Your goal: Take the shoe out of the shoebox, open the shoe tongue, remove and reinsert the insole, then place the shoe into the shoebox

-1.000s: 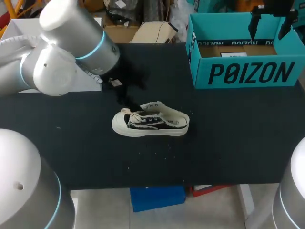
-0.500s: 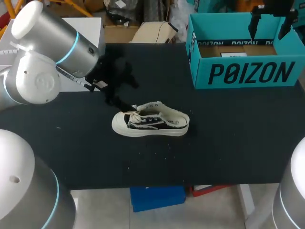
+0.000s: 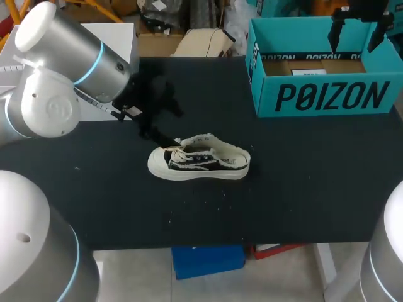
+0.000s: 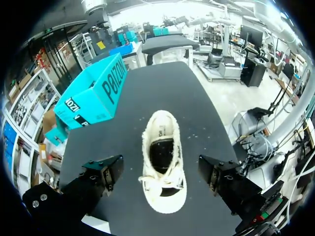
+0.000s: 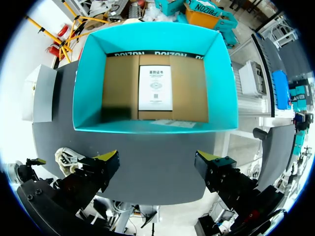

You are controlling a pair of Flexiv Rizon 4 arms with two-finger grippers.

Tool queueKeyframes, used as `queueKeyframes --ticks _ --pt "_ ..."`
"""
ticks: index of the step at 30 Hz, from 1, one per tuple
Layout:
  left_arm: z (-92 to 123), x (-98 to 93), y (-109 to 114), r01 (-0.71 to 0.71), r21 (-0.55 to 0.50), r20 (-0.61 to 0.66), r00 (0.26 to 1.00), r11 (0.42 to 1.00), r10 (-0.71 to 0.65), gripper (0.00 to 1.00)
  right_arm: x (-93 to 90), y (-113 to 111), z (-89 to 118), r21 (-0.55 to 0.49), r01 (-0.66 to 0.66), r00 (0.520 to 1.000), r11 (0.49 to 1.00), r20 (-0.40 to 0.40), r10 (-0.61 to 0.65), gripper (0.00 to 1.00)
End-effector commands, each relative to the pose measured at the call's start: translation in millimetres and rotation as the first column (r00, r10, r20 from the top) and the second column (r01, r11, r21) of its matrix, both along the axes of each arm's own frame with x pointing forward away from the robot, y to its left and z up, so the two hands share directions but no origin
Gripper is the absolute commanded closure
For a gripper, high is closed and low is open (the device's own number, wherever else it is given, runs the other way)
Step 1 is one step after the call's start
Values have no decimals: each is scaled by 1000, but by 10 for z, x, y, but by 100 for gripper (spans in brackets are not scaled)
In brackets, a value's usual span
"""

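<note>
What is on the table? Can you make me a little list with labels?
shoe: black and white, upright on the table, outside the shoebox
shoebox: teal, open on top, no shoe inside
left gripper: open, over the shoe
right gripper: open, over the shoebox

Three cameras: one fixed high, two riding the wrists.
The head view looks down from above and behind the table's [image 3: 302, 201] near edge and takes in its whole top from afar. The left wrist view hangs close over the shoe [image 4: 161, 162] and faces along the table, with the shoebox [image 4: 93, 98] off to one side. The right wrist view stares straight down into the shoebox, the shoe just showing beside the right gripper [image 5: 157, 169]. All three views share shoe and shoebox.
</note>
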State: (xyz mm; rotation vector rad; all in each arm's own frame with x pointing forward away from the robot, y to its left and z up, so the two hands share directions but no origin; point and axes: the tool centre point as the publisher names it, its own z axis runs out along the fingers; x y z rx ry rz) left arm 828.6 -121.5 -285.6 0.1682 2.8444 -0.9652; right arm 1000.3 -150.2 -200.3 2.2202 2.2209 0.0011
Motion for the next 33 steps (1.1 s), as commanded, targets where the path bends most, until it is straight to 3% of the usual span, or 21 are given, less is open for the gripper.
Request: queueKeyframes --ticks 1,17,23,33 --pt "-15 -2 -3 0 -1 2 1000 1000 0 0 0 2 2 0 0 1000 1000 -1 0 0" --pt "-15 -2 -3 0 -1 2 1000 1000 0 0 0 2 2 0 0 1000 1000 -1 0 0" --pt "-4 -65 77 -51 -100 -2 999 994 51 0 0 2 2 0 0 1000 1000 -1 0 0" --pt "-111 -204 196 58 -96 -45 997 994 -62 0 0 2 2 0 0 1000 1000 -1 0 0"
